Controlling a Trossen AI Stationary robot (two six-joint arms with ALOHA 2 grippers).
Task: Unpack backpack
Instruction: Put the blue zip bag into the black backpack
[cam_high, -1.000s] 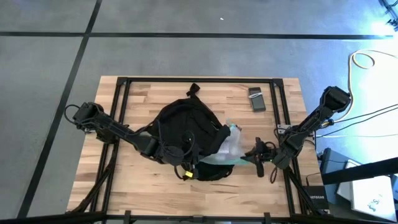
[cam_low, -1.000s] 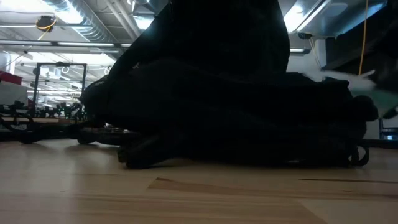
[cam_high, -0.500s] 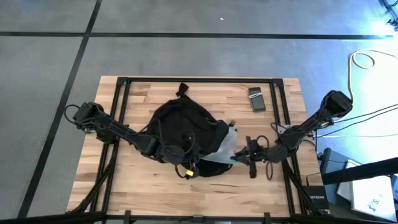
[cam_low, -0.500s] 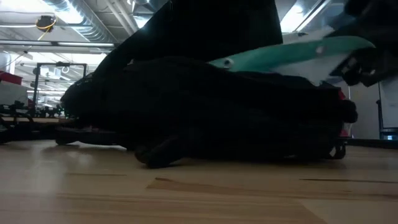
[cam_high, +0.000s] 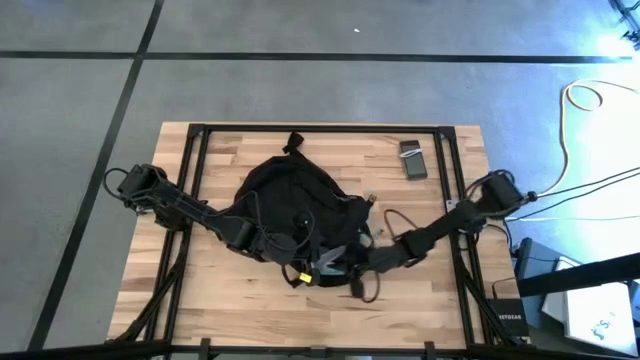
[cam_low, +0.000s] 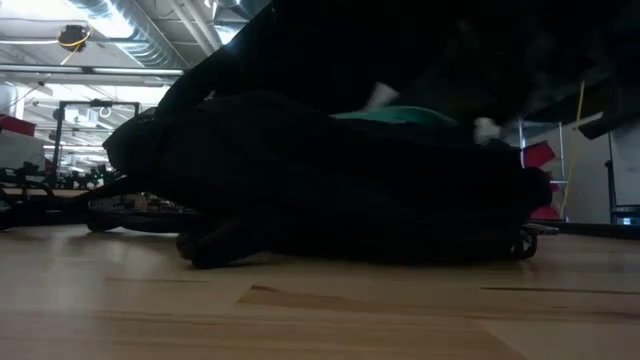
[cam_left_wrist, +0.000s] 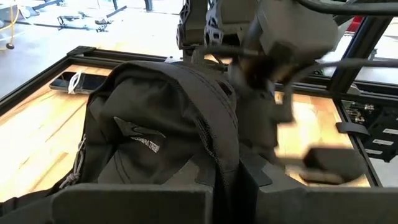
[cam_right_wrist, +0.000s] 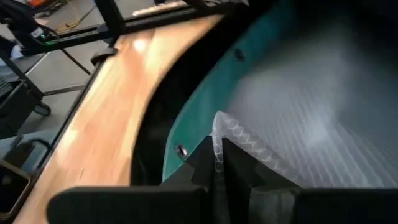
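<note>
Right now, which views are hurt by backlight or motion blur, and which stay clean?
Low view: the backpack is a backlit near-silhouette against bright ceiling lights. Left wrist view: the right arm beyond the backpack is smeared by motion. Right wrist view: the translucent pouch looks hazy and soft, though the right gripper pinching it is sharp. High view: evenly lit and clear.
</note>
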